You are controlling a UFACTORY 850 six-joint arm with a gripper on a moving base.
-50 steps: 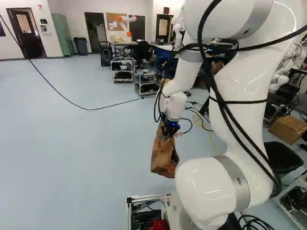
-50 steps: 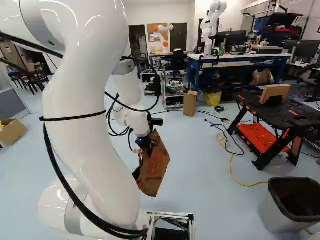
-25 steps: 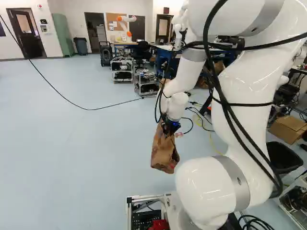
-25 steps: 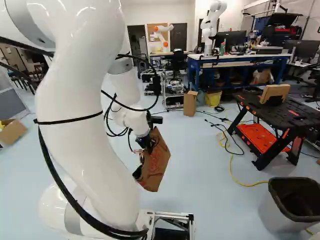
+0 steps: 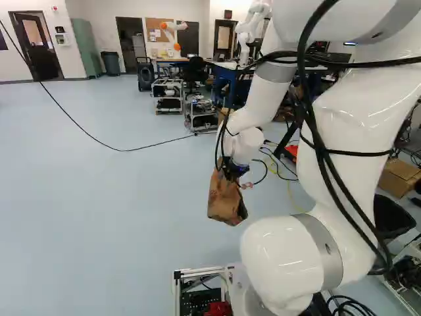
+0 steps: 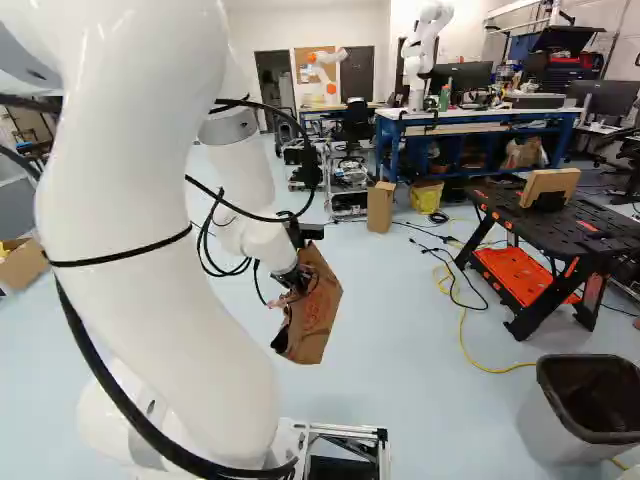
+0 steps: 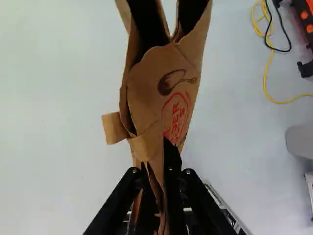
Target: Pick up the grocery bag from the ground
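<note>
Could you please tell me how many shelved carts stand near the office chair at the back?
2. In the left base view, one cart stands left of the chair; the second cart is nearer, to its right. Others may be hidden behind my arm.

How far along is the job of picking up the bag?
Done: the jaws are closed on the bag from both sides. In hand: the lift; it seems to hang above the floor. Left: perhaps only steadying, as it hangs tilted in the right base view.
</note>
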